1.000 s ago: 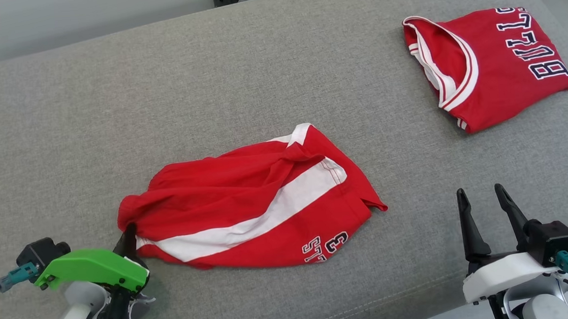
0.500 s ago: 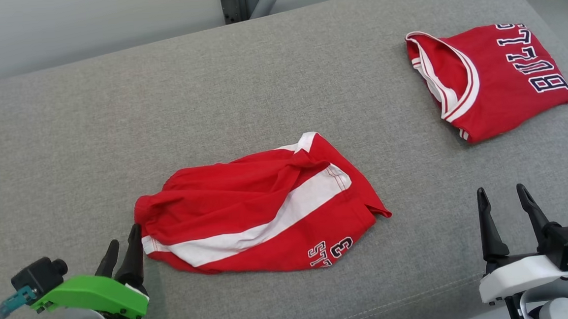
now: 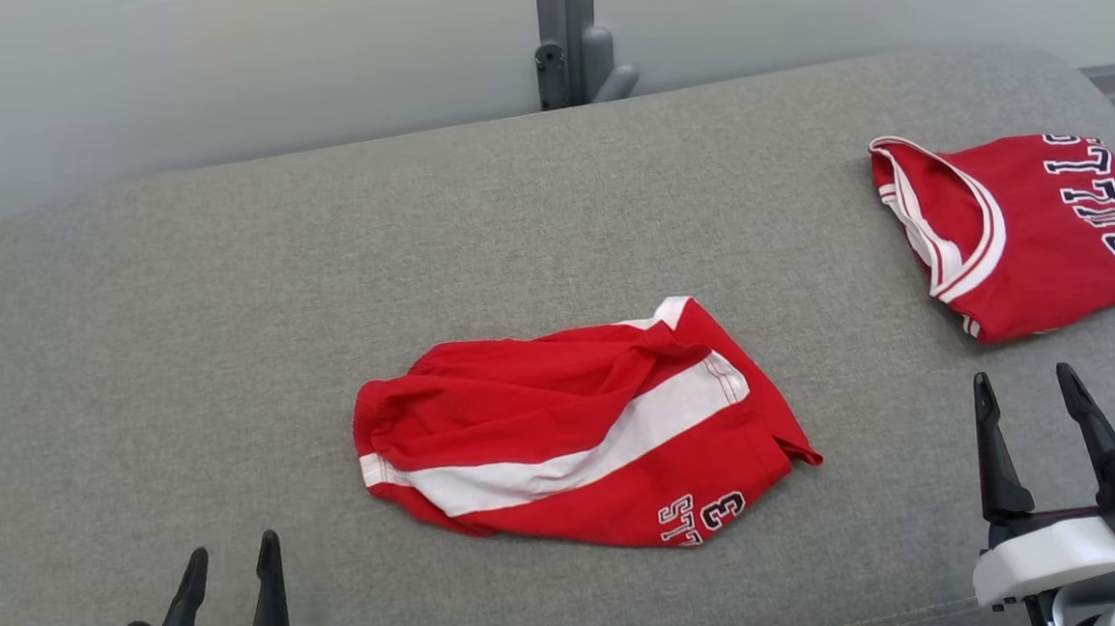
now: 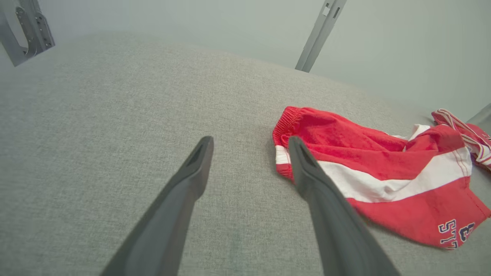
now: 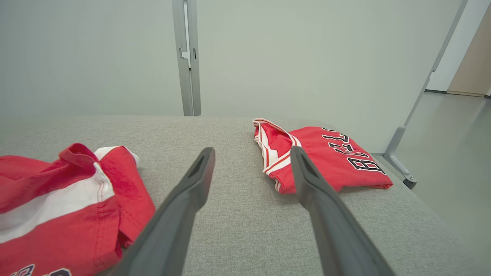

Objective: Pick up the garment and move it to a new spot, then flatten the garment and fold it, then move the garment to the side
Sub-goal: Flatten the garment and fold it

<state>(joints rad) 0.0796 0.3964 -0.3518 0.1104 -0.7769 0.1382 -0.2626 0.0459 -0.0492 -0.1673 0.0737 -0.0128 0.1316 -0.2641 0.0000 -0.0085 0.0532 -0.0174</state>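
Red shorts [image 3: 574, 428] lie crumpled mid-cushion [image 3: 181, 326]. Left gripper [image 3: 233, 546], clamped on their left end a second ago, now sits near-left, jaws apart, clear of the cloth. Right gripper [image 3: 1023, 376]: jaws apart, unchanged.

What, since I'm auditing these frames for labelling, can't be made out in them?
Shorts print: head view, letters run off the fabric's folded lower edge; right wrist view, cut by the bottom edge.
Jersey lettering: head view, cut by the right edge.
Left pincer body: head view, cut by the bottom edge.

Left gripper [image 3: 233, 548] now off the red shorts [image 3: 574, 418], fingers [image 3: 268, 611] apart, well clear.
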